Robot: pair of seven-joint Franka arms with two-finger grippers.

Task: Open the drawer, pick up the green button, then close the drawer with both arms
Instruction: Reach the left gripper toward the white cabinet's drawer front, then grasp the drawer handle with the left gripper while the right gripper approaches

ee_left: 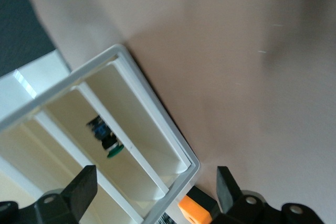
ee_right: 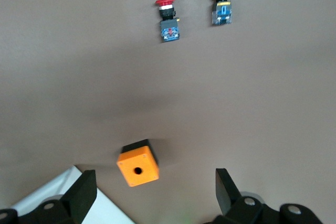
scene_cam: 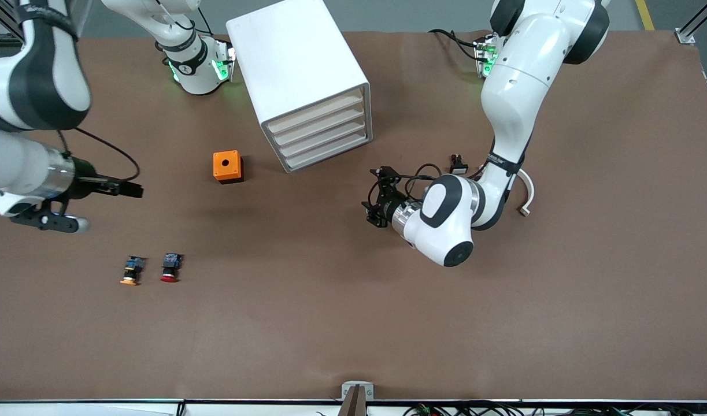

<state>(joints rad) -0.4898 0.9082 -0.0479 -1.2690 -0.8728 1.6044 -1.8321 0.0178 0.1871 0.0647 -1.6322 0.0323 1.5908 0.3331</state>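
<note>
The white cabinet (scene_cam: pixel 298 75) holds four cream drawers (scene_cam: pixel 321 130), all pushed in. In the left wrist view the green-capped button (ee_left: pixel 109 142) lies inside the second drawer (ee_left: pixel 131 145) from one end of the stack. My left gripper (scene_cam: pixel 371 202) (ee_left: pixel 155 192) is open and level with the drawer fronts, a short way in front of them and touching nothing. My right gripper (scene_cam: pixel 128 189) (ee_right: pixel 152 192) is open and holds nothing. It hangs over the table toward the right arm's end, beside the orange box (ee_right: pixel 138 169).
The orange box (scene_cam: pixel 228 166) (ee_left: pixel 197 211) with a hole on top sits beside the cabinet. A red-capped button (scene_cam: pixel 170 267) (ee_right: pixel 168 19) and a yellow-capped button (scene_cam: pixel 133 270) (ee_right: pixel 221 1) lie nearer the front camera. A small black part (scene_cam: pixel 457 164) lies by the left arm.
</note>
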